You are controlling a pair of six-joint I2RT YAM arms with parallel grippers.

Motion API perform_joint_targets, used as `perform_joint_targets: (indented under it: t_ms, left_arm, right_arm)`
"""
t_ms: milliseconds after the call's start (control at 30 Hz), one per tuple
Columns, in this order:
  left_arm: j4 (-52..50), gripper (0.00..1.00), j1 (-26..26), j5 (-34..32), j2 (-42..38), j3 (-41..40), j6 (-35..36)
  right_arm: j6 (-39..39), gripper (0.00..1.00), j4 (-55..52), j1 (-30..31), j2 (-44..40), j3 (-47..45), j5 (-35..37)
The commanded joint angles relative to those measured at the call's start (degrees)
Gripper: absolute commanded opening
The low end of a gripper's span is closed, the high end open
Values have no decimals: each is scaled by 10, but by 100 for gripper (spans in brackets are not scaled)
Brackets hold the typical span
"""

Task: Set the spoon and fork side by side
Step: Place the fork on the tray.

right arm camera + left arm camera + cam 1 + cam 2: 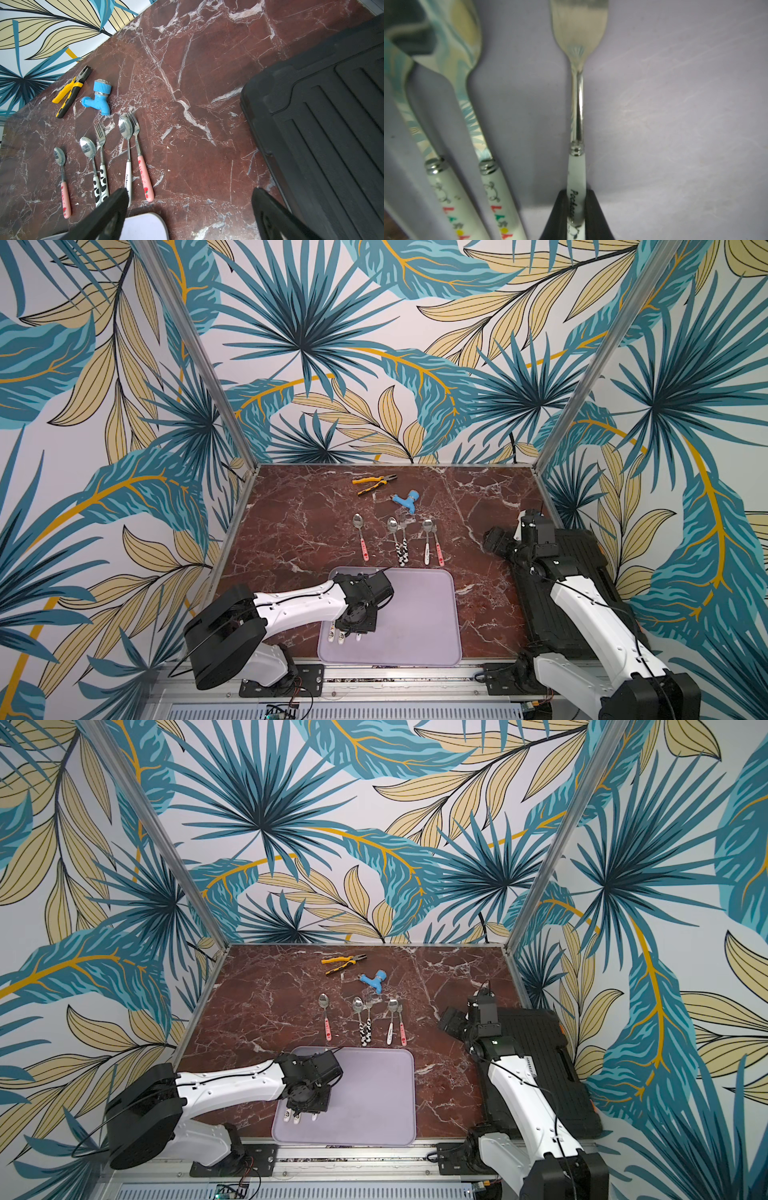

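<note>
my left claw [576, 199] is clenched on the white handle of the fork [578, 41], low over the lavender tray [432, 614]. the lone pink-handled spoon [360, 537] lies on the worktop [291, 522] almost straight up the frame from that claw, past the tray's top edge, with its bowl toward the top. fork and spoon look near parallel, so i'd carry rather than turn. the right claw [190, 193] gapes empty, farther off at the right.
</note>
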Motion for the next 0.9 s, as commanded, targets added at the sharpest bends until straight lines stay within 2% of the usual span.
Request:
perform_joint_targets:
  t_ms: [0, 233, 867]
  left_arm:
    - [-21, 0, -6, 9, -8, -9, -10]
    - [-23, 1, -6, 7, -4, -12, -11]
    - [-41, 34, -7, -19, -10, 24, -9]
  right_arm:
    - [-2, 98, -15, 0, 0, -9, 8]
    - [-2, 98, -13, 0, 0, -9, 7]
    - [-2, 98, -14, 0, 0, -9, 7]
